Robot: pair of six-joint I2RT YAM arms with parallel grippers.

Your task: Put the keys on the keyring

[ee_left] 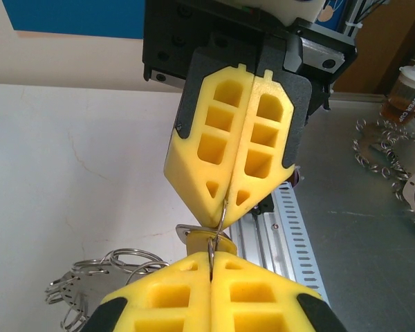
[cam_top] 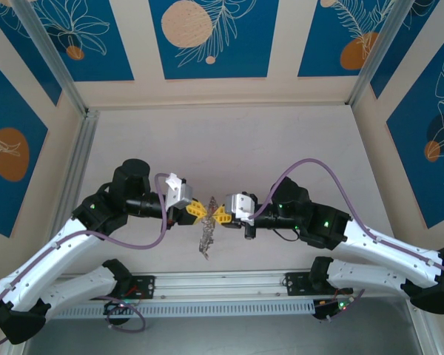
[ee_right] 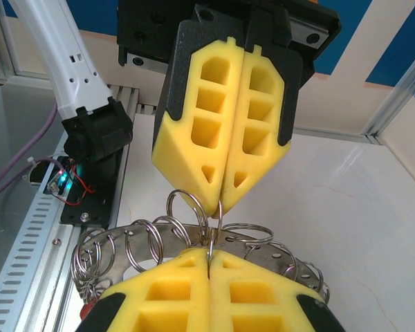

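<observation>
While both jaws (closed) clamp it, keyring (cam_top: 206, 238) hangs.

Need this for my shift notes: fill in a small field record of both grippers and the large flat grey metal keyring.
left gripper: shut, tip to tip with the right one
right gripper: shut
pinched by both: thin silvery wire loop
large flat grey metal keyring: just below the meeting fingertips, rim fringed with small silvery split rings
keys: can't tell whether there are any
</observation>
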